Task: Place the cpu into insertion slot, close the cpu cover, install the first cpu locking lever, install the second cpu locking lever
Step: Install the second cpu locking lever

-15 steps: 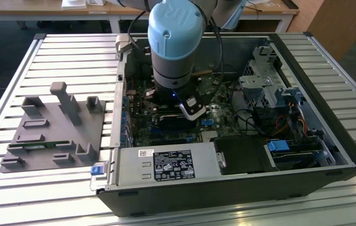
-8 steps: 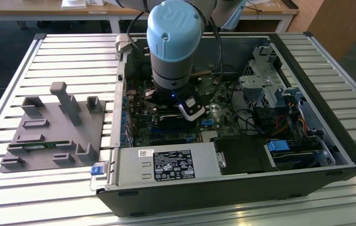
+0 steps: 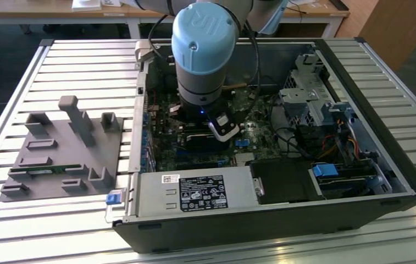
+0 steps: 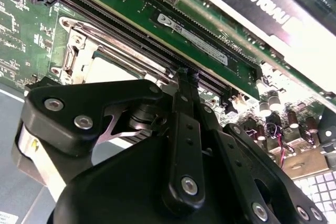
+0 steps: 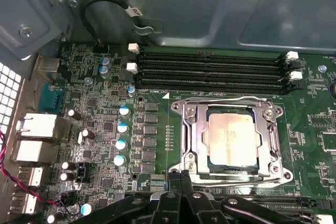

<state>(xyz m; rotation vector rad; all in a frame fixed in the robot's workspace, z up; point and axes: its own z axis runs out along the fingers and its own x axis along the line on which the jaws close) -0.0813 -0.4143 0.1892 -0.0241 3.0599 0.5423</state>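
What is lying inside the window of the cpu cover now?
In the first wrist view, the cpu lies inside the window of the closed cpu cover, its dull metallic top showing. The frame covers the chip's edges, and the socket underneath is hidden. The gripper is at the cover's near edge.

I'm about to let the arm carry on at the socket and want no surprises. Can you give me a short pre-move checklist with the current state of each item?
1. The cpu lies in the socket, square to it: ok.
2. The cpu cover is down around the chip: ok, as seen in the first wrist view.
3. Locking levers latched: cannot tell.
4. The gripper is shut and holds nothing: ok.
5. Fingertips sit at the socket edge, off the chip: ok.
6. Memory slots beside the socket are free of the arm: no, the gripper is over the near ones.
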